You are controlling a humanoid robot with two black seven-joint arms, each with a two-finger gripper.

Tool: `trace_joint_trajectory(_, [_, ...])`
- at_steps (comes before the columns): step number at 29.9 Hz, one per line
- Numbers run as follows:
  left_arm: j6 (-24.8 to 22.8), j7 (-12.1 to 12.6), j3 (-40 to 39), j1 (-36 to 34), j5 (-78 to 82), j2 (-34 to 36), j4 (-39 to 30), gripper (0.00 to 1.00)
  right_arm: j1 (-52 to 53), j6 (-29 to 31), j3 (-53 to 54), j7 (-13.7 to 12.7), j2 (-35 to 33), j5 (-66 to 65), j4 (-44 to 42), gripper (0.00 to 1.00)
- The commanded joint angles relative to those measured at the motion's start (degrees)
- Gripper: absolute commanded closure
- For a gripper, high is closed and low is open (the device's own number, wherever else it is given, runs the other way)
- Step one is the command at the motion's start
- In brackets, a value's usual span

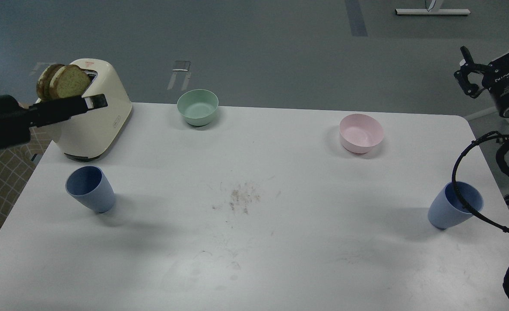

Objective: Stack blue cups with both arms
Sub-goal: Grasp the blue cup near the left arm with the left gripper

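Observation:
Two blue cups stand upright on the white table [254,242]: the left cup [89,188] near the left edge, the right cup [453,211] near the right edge, with a black cable loop crossing its rim. My left gripper [95,102] comes in from the left, seen side-on in front of the toaster, well above and behind the left cup; its fingers overlap, so its state is unclear. My right gripper [465,71] is raised at the far right, beyond the table's edge, fingers spread and empty, far above the right cup.
A cream toaster [101,125] with two bread slices [62,80] stands at the back left. A mint-green bowl [197,107] sits at the back centre-left and a pink bowl [361,132] at the back right. Dark smudges mark the table's middle.

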Motion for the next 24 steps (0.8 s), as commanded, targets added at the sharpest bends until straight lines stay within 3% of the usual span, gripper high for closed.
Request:
trace_joint_trajectory(1, [4.26, 0.34, 4.05, 0.01, 7.87, 0.01, 0.27, 0.03, -0.91, 0.0, 0.65, 0.0, -0.13, 0.83, -0.04, 0.0])
trace_joint_trajectory(9, [5.5, 0.26, 5.03, 0.98, 17.02, -1.57, 8.17, 0.08, -1.62, 0.0, 1.18, 0.0, -0.13, 1.62, -0.13, 0.0])
trace_joint_trajectory(13, [5.94, 0.08, 5.03, 2.2, 20.1, -3.77, 9.23, 0.17, -1.62, 0.0, 1.27, 0.0, 0.13, 1.71, -0.13, 0.0])
trace_joint_trajectory(19, [6.47, 0.17, 6.69, 2.82, 20.2, -5.8, 11.34, 0.19, -1.62, 0.0, 1.27, 0.0, 0.13, 1.71, -0.13, 0.0])
trace_joint_trajectory(24, [9.89, 0.17, 10.65, 2.82, 20.2, -7.64, 15.56, 0.24, -1.62, 0.0, 1.18, 0.35, 0.13, 2.68, -0.22, 0.0])
